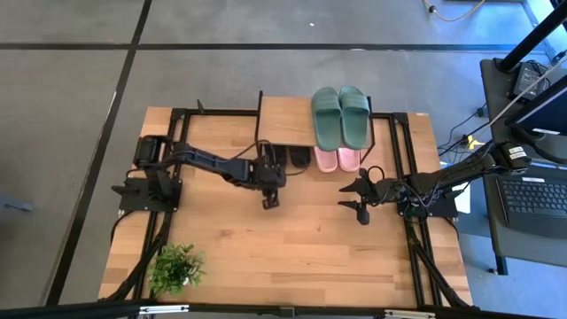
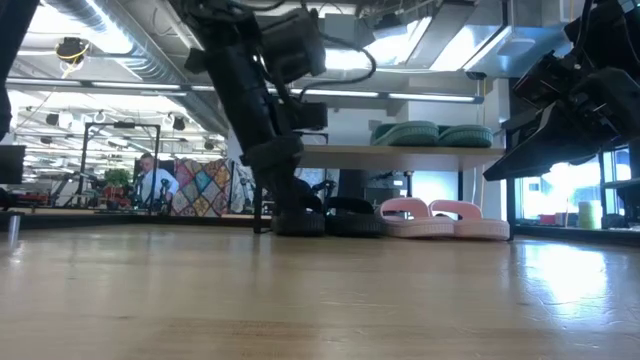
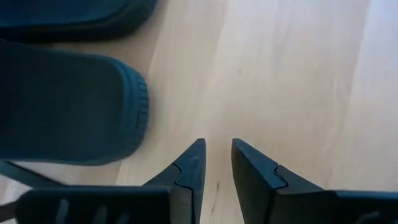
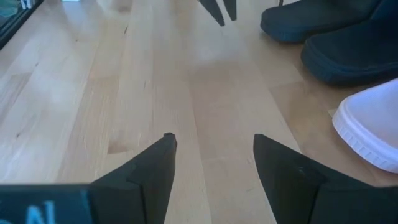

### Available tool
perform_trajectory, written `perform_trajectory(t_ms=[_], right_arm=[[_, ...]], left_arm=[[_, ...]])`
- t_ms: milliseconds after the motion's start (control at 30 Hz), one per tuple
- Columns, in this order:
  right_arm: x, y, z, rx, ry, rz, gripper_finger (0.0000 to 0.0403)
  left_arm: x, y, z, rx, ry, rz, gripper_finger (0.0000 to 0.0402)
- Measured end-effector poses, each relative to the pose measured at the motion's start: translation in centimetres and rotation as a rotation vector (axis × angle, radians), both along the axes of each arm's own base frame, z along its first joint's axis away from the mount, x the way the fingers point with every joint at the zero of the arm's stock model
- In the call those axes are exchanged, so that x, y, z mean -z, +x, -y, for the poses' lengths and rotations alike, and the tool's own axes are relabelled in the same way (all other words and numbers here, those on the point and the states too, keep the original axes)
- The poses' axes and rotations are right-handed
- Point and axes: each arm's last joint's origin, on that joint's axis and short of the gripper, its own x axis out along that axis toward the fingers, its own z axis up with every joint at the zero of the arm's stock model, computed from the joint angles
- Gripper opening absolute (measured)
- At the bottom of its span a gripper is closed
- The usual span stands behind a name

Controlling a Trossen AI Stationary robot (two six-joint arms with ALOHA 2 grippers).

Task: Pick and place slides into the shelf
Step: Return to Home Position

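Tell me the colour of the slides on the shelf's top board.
Dark green: the pair of wide-strap rubber slides shows best in the high view.

Open table (image 1: 292, 239) fronts the shelf (image 1: 285, 121); black slides (image 1: 292, 158) and pink slides (image 1: 337, 160) block underneath.

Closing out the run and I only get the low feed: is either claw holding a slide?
Observer: No. The right wrist view shows the right claw open over bare table, with nothing between its fingers.
Operator: And the left?
Observer: The left claw is empty too, its fingers a little apart, close beside the black slides.
Operator: Anything else on the table outside my view?
Observer: From above, a small potted plant stands at the corner on the left arm's side, at the edge opposite the shelf and away from both arms.
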Motion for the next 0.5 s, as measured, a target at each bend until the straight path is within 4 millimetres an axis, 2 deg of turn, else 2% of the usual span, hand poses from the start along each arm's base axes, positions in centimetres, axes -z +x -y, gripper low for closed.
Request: perform_trajectory(t_ms=[100, 200, 500], right_arm=[[0.0, 0.0, 0.0, 0.000, 0.001, 0.003, 0.0215], [0.0, 0.0, 0.0, -0.001, -0.001, 0.004, 0.0215], [0.0, 0.0, 0.0, -0.001, -0.002, 0.003, 0.0215]], left_arm=[[-0.1, 0.2, 0.9, 0.012, 0.034, 0.022, 0.0071], [0.2, 0.2, 1.0, 0.011, 0.048, 0.004, 0.0071], [0.4, 0.3, -1.5, -0.045, 0.083, 0.004, 0.0071]])
